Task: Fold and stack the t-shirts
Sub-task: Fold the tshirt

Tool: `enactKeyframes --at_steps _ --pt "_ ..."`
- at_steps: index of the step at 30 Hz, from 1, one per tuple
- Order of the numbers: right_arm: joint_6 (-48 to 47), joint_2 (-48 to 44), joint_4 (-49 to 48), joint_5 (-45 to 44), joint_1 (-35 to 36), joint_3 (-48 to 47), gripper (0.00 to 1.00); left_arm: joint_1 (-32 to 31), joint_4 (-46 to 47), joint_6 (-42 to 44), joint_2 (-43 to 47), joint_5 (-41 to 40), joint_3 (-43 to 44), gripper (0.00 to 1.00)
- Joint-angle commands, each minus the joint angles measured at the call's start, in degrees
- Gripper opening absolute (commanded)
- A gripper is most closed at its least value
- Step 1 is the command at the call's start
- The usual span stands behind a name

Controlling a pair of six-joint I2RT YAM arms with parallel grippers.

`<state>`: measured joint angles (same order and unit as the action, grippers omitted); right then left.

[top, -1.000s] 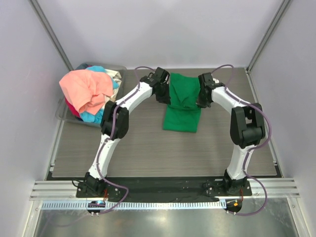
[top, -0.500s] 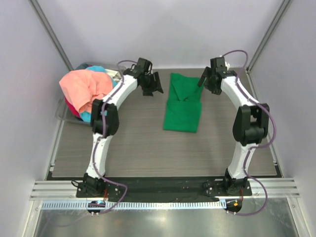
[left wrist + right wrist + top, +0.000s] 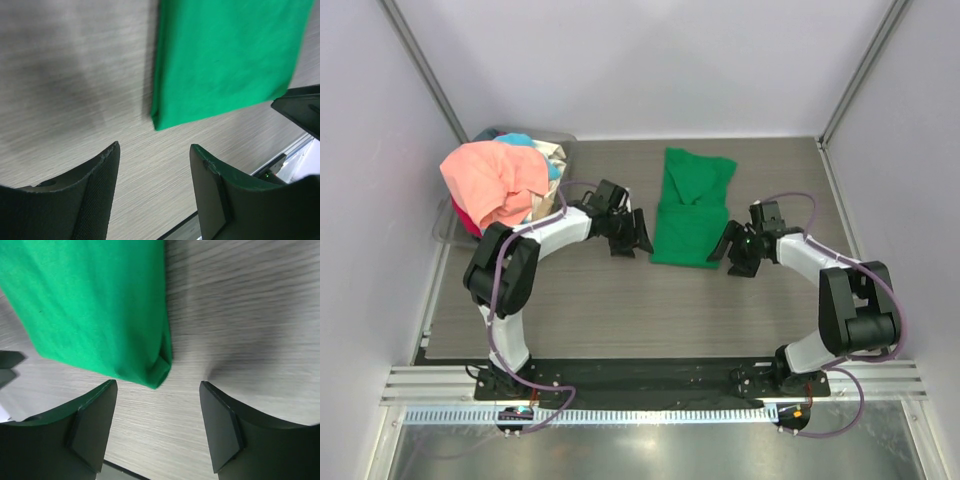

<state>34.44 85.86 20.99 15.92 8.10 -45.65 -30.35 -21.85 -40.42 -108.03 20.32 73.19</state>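
The grey wood-grain table takes up most of what I can see, walled in by pale panels on three sides. Both arms are bent low over it. The left arm reaches in from the left and the right arm from the right, each towards the middle.

In the far left corner sits a grey plastic bin heaped with loose shirts. A salmon-pink shirt is bunched on top, with a light blue shirt behind it, a cream shirt at the right edge and a red shirt showing low on the left.

The green shirt lies flat in the middle of the table, folded into a long strip running away from the arms. Its far end is wider and rumpled, its near end square.

The left gripper sits just beside the strip's near left corner. From its own camera the left gripper is spread wide with only bare table between the fingers, and the green shirt lies beyond their tips.

The right gripper sits just beside the near right corner. In its wrist view the right gripper is also spread wide and holds nothing. The folded corner of the green shirt points into the gap, and neither finger is on the cloth.
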Motion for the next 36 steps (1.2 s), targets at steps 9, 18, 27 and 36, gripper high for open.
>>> enactKeyframes --at_steps 9,18,27,36 --pt "2.6 2.6 -13.8 4.6 0.2 4.4 0.42 -1.5 13.5 -4.3 1.7 3.4 -6.1 0.57" --pt "1.5 4.5 -14.7 3.9 0.2 5.3 0.08 -2.6 16.1 -5.5 -2.1 2.4 -7.3 0.5" --pt "0.2 5.5 -14.1 3.9 0.2 5.5 0.01 -4.3 18.0 -6.5 -6.1 1.2 -6.4 0.31" --pt "-1.5 3.4 -11.5 3.1 0.1 5.6 0.01 -5.0 18.2 -6.9 -6.8 -1.6 -5.8 0.0"
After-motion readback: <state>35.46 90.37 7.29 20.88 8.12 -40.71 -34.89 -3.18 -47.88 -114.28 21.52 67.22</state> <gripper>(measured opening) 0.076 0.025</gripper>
